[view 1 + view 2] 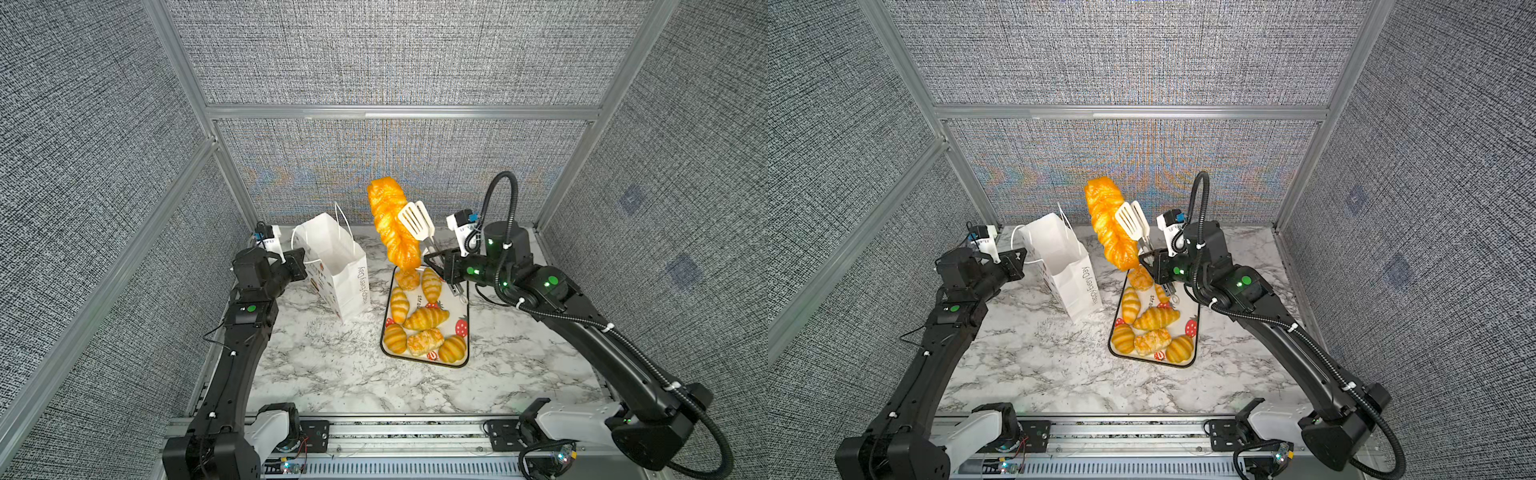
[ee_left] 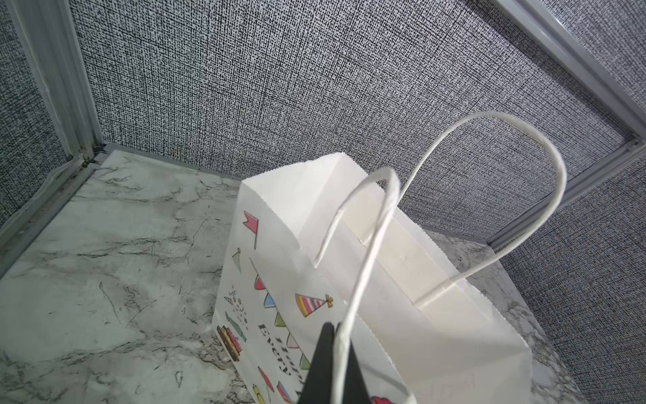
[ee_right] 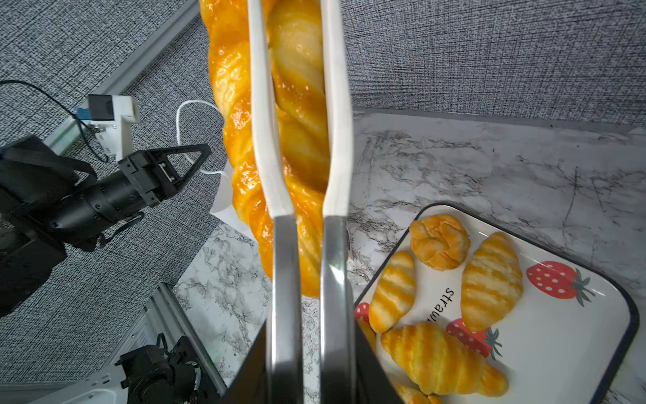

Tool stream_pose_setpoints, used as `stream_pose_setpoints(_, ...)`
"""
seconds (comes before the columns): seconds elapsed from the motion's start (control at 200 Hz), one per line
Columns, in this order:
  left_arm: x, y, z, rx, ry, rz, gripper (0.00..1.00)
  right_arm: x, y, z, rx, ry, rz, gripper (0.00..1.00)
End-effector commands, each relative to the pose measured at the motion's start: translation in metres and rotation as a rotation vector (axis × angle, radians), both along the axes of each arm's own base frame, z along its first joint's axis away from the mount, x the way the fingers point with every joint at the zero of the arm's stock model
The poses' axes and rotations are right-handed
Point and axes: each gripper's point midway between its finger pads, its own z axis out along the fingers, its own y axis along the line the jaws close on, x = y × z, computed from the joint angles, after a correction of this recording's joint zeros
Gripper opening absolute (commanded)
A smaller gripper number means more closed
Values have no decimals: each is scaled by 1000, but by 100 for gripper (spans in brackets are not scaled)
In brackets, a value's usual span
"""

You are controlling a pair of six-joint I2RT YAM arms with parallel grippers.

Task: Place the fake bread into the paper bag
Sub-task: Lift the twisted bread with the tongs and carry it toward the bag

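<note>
Marble counter (image 1: pixel 332 374), grey walls (image 1: pixel 374 62). Clamps tongs (image 1: pixel 415 220) in clenched right fingers (image 3: pixel 251 384); holds braided loaf (image 1: pixel 388 224) aloft beside paper bag (image 1: pixel 336 266), toward tray (image 1: pixel 451 309), long axis near upright. Pinches bag handle (image 2: pixel 370 245) in clenched left fingers (image 2: pixel 321 370). Likely next: shift loaf bagward, lower end first.

Braided loaf (image 1: pixel 385 216) aloft, near upright, smaller pastries (image 1: pixel 426 318) below, white paper bag (image 1: pixel 338 266) standing open
</note>
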Motion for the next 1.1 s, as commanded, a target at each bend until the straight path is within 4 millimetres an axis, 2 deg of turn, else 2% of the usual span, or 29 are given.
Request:
stream_pose_setpoints(0.0,2,0,-1,-1,-2,-3,0,10,15,28,27,-101,7,28)
stream_pose_setpoints(0.225,1,-1,0,-2,-5,-4,0,10,62,42,5,-146,77,28)
stream_pose_setpoints(0.51,1,1,0,1,-7,0,0,6,110,52,-8,-183,156,28)
stream_pose_setpoints(0.82,1,2,-1,4,-6,5,0,13,141,54,14,-179,199,28)
stream_pose_setpoints(1.095,1,2,-1,7,-5,9,0,30,165,35,-11,-142,212,27)
